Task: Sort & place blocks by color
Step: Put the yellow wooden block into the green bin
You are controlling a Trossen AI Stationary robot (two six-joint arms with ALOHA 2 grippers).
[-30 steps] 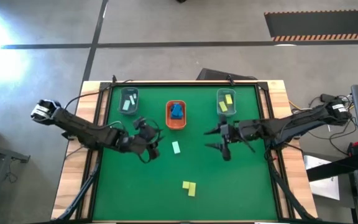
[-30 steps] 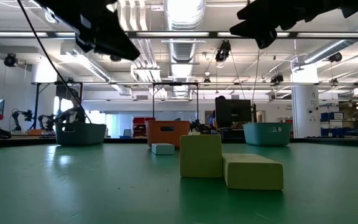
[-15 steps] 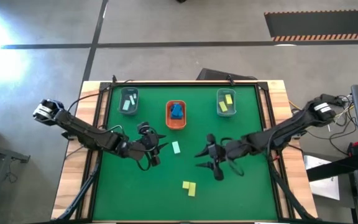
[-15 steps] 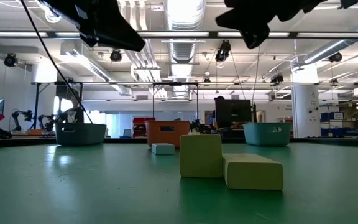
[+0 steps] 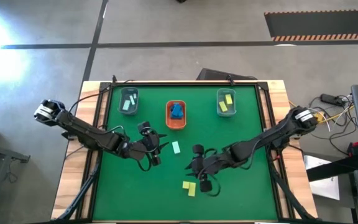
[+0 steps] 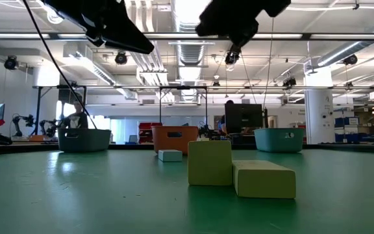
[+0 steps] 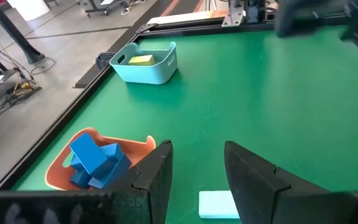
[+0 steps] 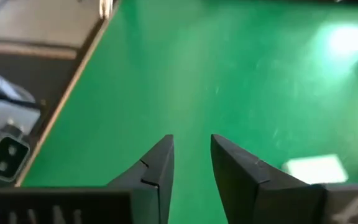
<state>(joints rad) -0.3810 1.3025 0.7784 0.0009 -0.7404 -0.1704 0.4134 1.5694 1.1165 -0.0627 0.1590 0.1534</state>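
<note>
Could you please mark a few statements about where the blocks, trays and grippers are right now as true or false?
1. The orange tray holds dark blue blocks. True.
2. Two yellow blocks lie loose on the green mat. True.
3. The loose mint block lies inside a grey tray. False: it lies on the mat, just ahead of the left gripper.
4. The right gripper is shut on a yellow block. False: its jaws are open and hold nothing, close beside the yellow blocks.
5. The right grey tray holds yellow blocks. True.
6. The left grey tray is empty. False: mint blocks lie in it.
</note>
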